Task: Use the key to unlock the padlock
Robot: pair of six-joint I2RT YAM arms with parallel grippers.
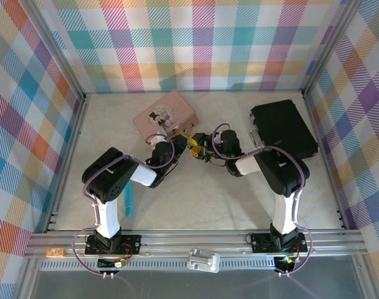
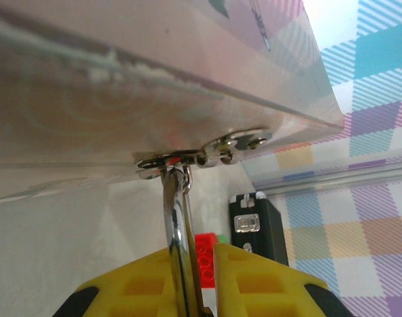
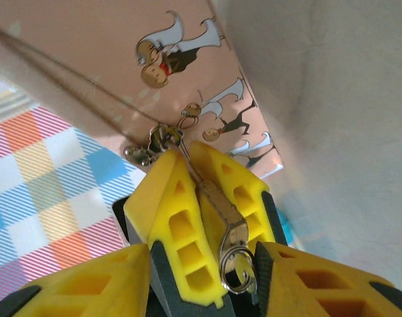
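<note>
Checked walls surround our pale table [image 1: 214, 205]. On the pink picture-printed metal tin [image 1: 177, 106], the small brass padlock [image 2: 175, 218] hangs by its silver shackle from the clasp, clamped in our left gripper [image 2: 191, 264]. Our right gripper [image 3: 211, 287] stands parted around the thin silver key [image 3: 233, 238]. Unheld, the key could drop out, or we could tug the tin askew.

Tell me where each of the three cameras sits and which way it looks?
Top camera: above and behind the arms, looking down at the table; both arms show, left gripper and right gripper near the pink tin.
Left wrist camera: on the left arm, looking along its yellow fingers, shut on the padlock, at the tin's clasp.
Right wrist camera: on the right arm, looking between its open fingers at the key.
Shared: all three show the tin.
</note>
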